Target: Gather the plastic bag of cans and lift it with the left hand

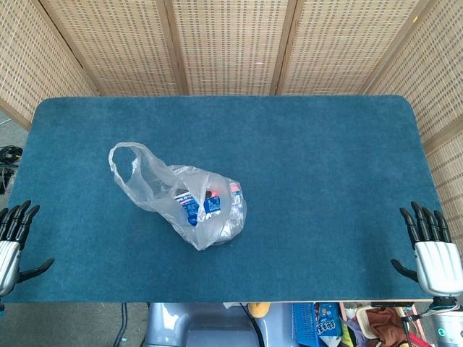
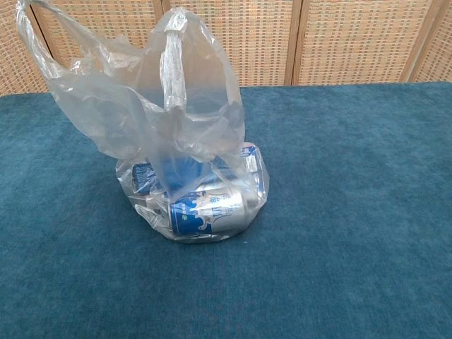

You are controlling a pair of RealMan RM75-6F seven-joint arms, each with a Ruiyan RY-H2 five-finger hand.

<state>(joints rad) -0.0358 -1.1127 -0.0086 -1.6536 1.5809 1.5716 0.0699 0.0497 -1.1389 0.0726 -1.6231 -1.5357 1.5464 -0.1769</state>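
Task not begun. Bag [image 1: 189, 204] of cans [image 2: 208, 212] sits untouched on desk [image 1: 325, 166], handles loose and ungathered. Left hand [image 1: 13, 242] empty, fingers spread, well left of bag; right hand [image 1: 432, 251] likewise, far right. Gathering and lifting both remain.

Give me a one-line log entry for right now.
phase: pre-grasp | plastic bag: on table, handles loose, cans inside | left hand: open, table edge | right hand: open, table edge
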